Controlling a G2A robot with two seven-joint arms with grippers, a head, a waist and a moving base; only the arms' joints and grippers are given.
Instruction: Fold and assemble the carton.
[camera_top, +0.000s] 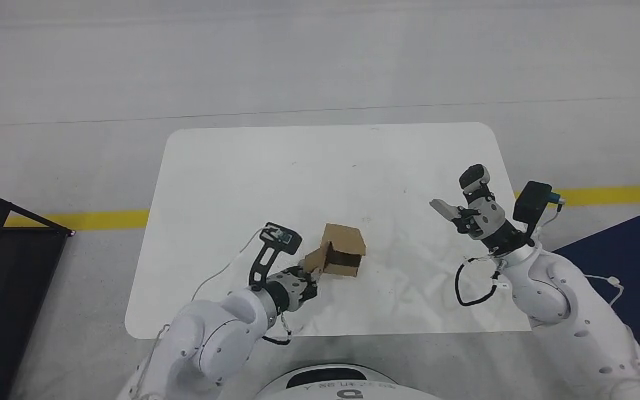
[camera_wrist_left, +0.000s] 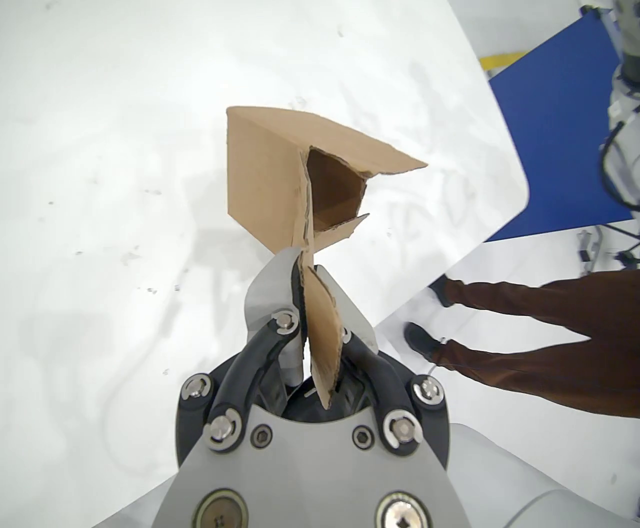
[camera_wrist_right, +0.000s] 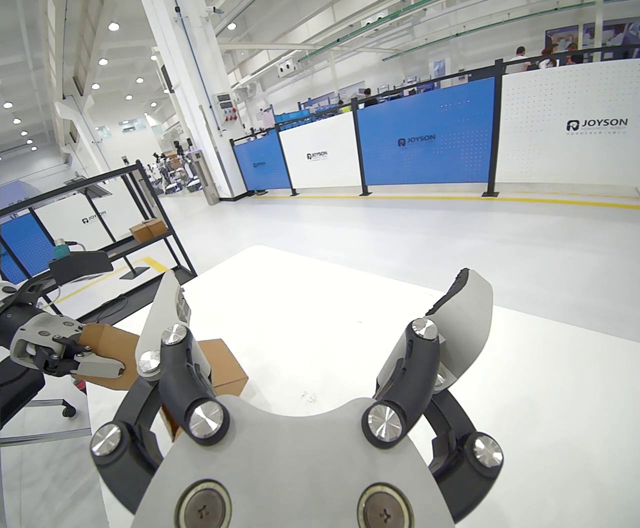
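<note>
Firmly, the left end effector (camera_wrist_left: 303, 272) pinches a flap of the carton (camera_wrist_left: 262, 175).

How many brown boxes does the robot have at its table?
1. The carton is near the robot's edge of the table, and the left gripper is shut on one of its flaps. The right gripper is open, apart from it, holding nothing.

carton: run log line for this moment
carton: one end open | left gripper: shut on its flap | right gripper: open, clear of carton
</note>
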